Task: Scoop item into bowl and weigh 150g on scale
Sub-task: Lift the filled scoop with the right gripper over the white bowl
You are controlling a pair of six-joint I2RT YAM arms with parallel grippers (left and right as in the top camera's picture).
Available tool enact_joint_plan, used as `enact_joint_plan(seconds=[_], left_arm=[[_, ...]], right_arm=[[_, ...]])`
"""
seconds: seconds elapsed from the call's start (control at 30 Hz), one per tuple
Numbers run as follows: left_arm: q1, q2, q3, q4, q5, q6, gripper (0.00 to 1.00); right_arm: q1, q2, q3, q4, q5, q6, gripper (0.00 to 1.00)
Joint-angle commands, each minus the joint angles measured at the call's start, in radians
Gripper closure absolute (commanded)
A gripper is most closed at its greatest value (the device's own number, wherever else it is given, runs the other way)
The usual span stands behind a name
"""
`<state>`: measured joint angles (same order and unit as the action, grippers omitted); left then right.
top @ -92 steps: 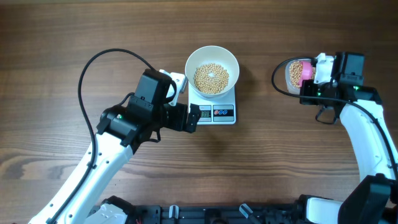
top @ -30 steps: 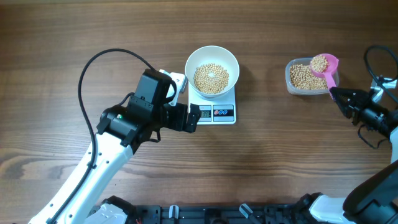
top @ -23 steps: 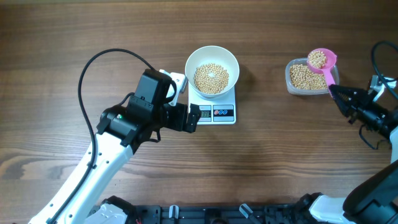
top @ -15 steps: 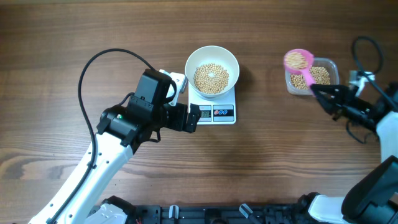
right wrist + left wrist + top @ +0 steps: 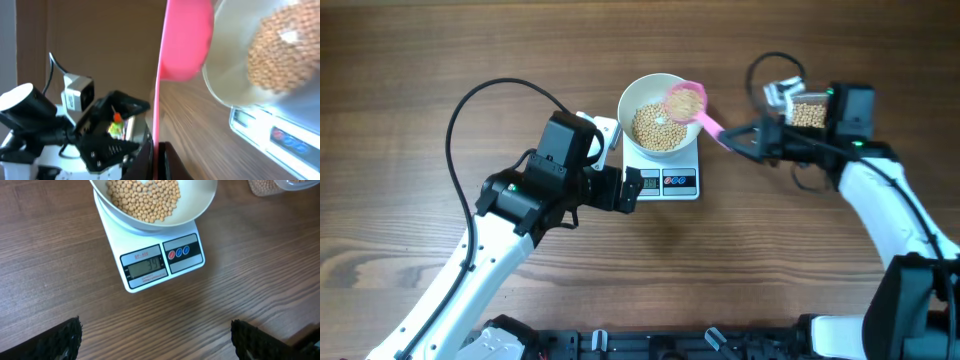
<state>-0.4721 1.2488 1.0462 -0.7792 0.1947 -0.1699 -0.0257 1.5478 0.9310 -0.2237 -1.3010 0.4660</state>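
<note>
Bowl sits on scale at mid-surface, beans inside it. Scoop is over the bowl's right rim, with its handle in the right tool. Tub lies well right of the scale. Left tool stands just left of the scale's front.

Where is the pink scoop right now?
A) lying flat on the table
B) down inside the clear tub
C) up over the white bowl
C: the pink scoop, loaded with beans, hangs over the edge of the white bowl on the scale.
</note>
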Motion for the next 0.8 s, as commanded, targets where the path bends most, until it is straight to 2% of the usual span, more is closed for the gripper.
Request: enact_joint_plan(seconds=[0.0,0.07,0.23,0.43,0.77], left_arm=[[-0.003,-0.009,0.001,0.001,0.005,0.016,0.00],[-0.003,-0.009,0.001,0.001,0.005,0.016,0.00],[-0.003,-0.009,0.001,0.001,0.005,0.016,0.00],[-0.003,-0.009,0.001,0.001,0.005,0.016,0.00],[-0.003,-0.009,0.001,0.001,0.005,0.016,0.00]], right_arm=[[0.083,0.004,0.006,0.191,0.058,0.196,0.96],[0.111,0.002,0.006,0.243,0.117,0.199,0.95],[0.156,-0.002,0.006,0.238,0.262,0.146,0.95],[0.180,-0.017,0.006,0.201,0.382,-0.016,0.95],[0.235,-0.109,0.006,0.075,0.723,-0.233,0.95]])
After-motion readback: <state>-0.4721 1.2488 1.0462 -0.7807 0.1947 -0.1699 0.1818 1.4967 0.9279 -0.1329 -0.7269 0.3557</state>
